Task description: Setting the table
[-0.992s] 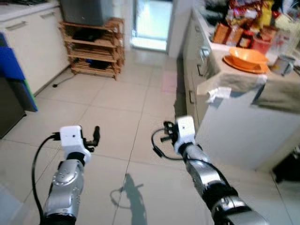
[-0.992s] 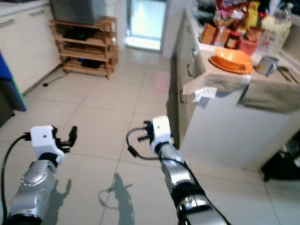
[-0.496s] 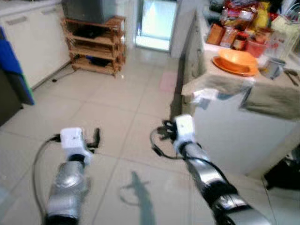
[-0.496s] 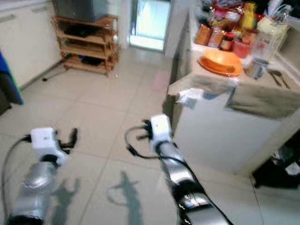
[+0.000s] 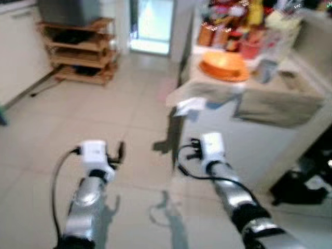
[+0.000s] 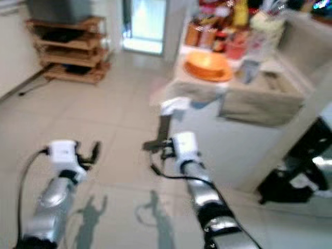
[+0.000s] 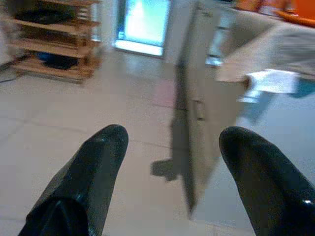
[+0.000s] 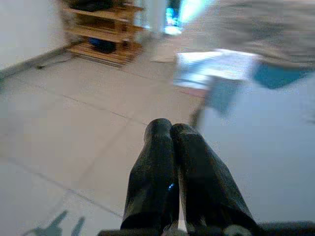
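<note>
An orange bowl on an orange plate (image 5: 224, 65) sits on the cloth-covered counter (image 5: 270, 101) ahead to my right, with a grey mug (image 5: 266, 70) beside it. Both arms are held out at about counter height over the tiled floor, short of the counter. My left gripper (image 7: 170, 140) is open, its two black fingers (image 7: 101, 162) spread wide with nothing between them. My right gripper (image 8: 170, 127) is shut, fingers pressed together and holding nothing, pointing toward the counter's white front. In the left eye view the left gripper (image 5: 120, 151) and the right gripper (image 5: 188, 150) hang side by side.
Jars and packets (image 5: 233, 31) crowd the back of the counter. A wooden shelf rack (image 5: 78, 49) stands at the far left beside a bright doorway (image 5: 150, 26). A dark object (image 5: 301, 181) lies on the floor at the right of the counter. Open tiled floor (image 5: 104, 104) lies ahead.
The whole view has swung to the right and blurred, so the counter now sits nearer the middle. Both arms keep the same pose, left open and right shut.
</note>
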### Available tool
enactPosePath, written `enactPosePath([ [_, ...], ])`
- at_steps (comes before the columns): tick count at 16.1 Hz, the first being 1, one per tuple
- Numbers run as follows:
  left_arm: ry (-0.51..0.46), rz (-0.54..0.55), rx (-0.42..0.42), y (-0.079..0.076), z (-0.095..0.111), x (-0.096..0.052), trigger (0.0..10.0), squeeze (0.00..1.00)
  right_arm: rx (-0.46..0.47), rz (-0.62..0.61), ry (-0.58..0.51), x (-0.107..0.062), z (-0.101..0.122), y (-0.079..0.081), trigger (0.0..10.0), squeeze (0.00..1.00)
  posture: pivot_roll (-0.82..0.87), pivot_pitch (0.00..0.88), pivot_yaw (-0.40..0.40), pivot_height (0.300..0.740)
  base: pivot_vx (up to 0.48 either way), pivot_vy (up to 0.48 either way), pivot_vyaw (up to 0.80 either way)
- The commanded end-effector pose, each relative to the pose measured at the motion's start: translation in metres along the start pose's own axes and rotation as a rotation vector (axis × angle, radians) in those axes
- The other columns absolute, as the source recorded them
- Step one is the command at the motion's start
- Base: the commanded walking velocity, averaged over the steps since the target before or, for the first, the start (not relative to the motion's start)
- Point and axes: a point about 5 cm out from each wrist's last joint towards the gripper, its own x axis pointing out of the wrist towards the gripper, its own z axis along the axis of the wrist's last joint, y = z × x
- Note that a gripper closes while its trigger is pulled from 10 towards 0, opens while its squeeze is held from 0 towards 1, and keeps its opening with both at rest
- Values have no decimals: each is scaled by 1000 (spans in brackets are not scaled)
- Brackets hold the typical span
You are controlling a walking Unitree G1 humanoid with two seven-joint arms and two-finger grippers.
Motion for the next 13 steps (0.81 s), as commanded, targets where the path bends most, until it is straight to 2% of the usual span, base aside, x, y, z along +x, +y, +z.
enactPosePath([
  [1, -12, 23, 21, 10, 5, 0, 10000, 0, 0, 30, -17, 4, 5, 13, 10000, 0, 63, 0, -63, 736, 307, -364, 0],
  [2, -12, 20, 21, 9, 4, 0, 10000, 0, -3, 24, -19, 5, 6, 12, 10000, 384, 63, 0, -63, 736, 311, -360, 0],
  [3, -12, 15, 22, 7, 4, 0, 10000, 0, 13, 16, -26, 4, 6, 11, 10000, 1000, 60, 0, -61, 736, 311, -364, 0],
  [7, -14, 6, 25, 5, 5, 2, 10000, 0, 22, -3, -32, 4, 7, 8, 10000, 1000, 57, 0, -57, 736, 309, -364, 0],
  [9, -16, -4, 32, 5, 6, 3, 10000, 0, -9, -16, -37, 5, 9, 6, 10000, 1000, 55, 0, -56, 736, 311, -364, 0],
  [13, -17, -8, 26, 2, 6, 3, 10000, 0, 15, 4, -40, 5, 9, 7, 10000, 1000, 53, 0, -60, 736, 312, -362, 0],
])
